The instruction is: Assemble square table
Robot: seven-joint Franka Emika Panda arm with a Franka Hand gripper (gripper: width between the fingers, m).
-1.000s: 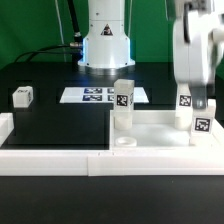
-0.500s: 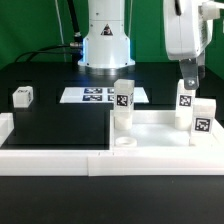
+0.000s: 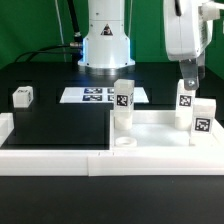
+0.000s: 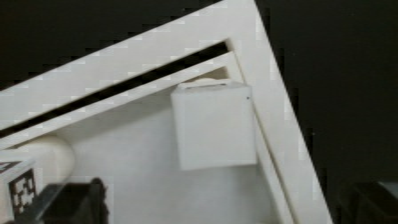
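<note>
The white square slab (image 3: 160,128) lies at the exterior view's right, ribs up. Three white tagged legs stand upright on it: one at its rear-left corner region (image 3: 122,100), two at the right (image 3: 186,100) (image 3: 202,118). A fourth leg block (image 3: 22,96) lies loose on the black table at the left. My gripper (image 3: 190,72) hangs open and empty just above the right front leg. In the wrist view the gripper (image 4: 231,205) looks down on a leg (image 4: 214,125) standing in a slab corner (image 4: 240,40); another tagged leg (image 4: 27,175) shows at the edge.
The marker board (image 3: 100,95) lies in front of the robot base (image 3: 105,45). A long low white border wall (image 3: 60,160) runs along the front and up the left side (image 3: 5,125).
The gripper has risen off the right legs, from level with them to just above them. It has not moved in the last half second.
</note>
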